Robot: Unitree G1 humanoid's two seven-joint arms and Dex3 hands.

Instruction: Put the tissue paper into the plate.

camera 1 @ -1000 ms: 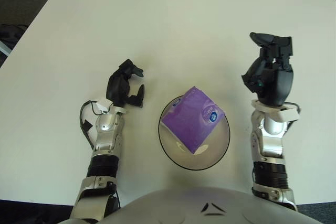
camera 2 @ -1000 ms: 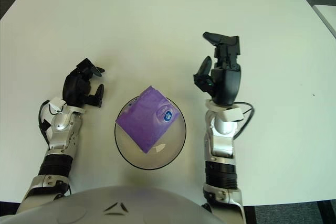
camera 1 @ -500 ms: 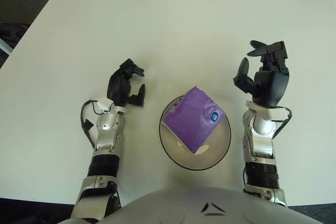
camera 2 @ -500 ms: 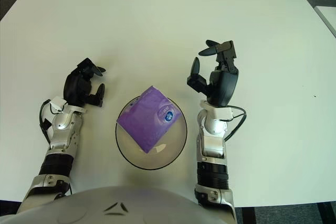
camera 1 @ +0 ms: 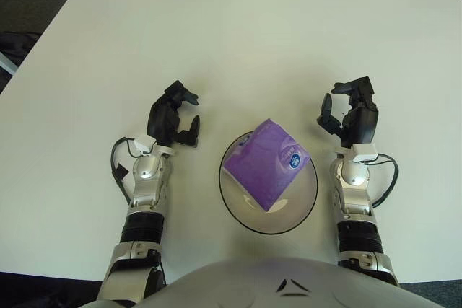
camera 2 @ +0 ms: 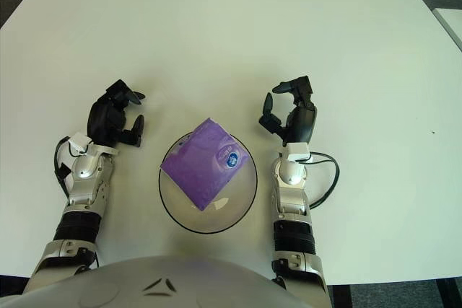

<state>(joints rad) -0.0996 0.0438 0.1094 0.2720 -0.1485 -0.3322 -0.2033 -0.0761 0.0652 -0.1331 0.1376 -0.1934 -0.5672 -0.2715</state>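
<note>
A purple tissue pack [camera 1: 265,163] with a small blue and white label lies in the round pale plate [camera 1: 302,204] near the table's front edge, tilted like a diamond and overhanging the rim a little. My right hand [camera 1: 348,115] hovers low over the table just right of the plate, fingers relaxed and holding nothing. My left hand [camera 1: 173,116] rests on the table left of the plate, fingers loosely spread and empty. Neither hand touches the pack or the plate.
The white table [camera 1: 238,41] stretches far ahead of the hands. Dark carpet surrounds it. A cable [camera 1: 386,178] loops beside my right wrist. My torso's top shows at the bottom edge.
My right hand has come down from a raised position to hover over the table beside the plate. The left hand, the plate and the tissue pack have not moved.
</note>
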